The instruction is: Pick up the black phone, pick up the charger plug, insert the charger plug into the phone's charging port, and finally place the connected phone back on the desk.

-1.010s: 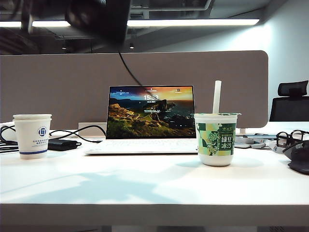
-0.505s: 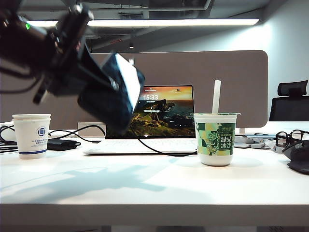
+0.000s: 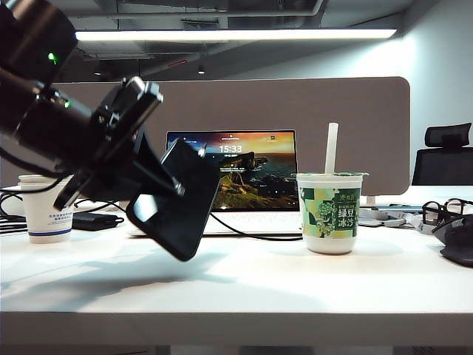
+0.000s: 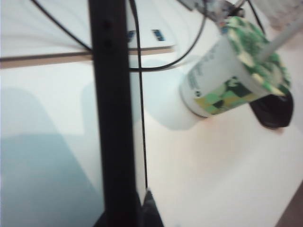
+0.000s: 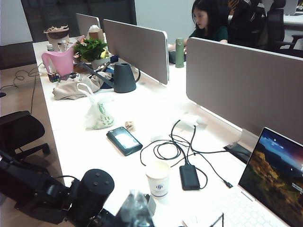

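- Phone (image 3: 176, 208) hangs tilted above the desk (image 3: 244, 292), pinched in the left gripper (image 3: 151, 188), in front of the laptop (image 3: 230, 177).
- Left jaws are nearly closed on the phone's (image 4: 113, 118) edge; a thin cable (image 4: 141, 123) runs alongside it.
- Plug itself cannot be made out.
- Green cup (image 3: 330, 212) stands to the right, paper cup (image 3: 46, 211) to the left.
- Right gripper's own fingers are not clearly seen; it is fully closed, high above the paper cup (image 5: 157, 177) and adapter (image 5: 190, 177).

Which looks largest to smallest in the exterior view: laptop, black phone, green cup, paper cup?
1. laptop
2. black phone, though it is nearer the camera
3. green cup
4. paper cup, partly hidden
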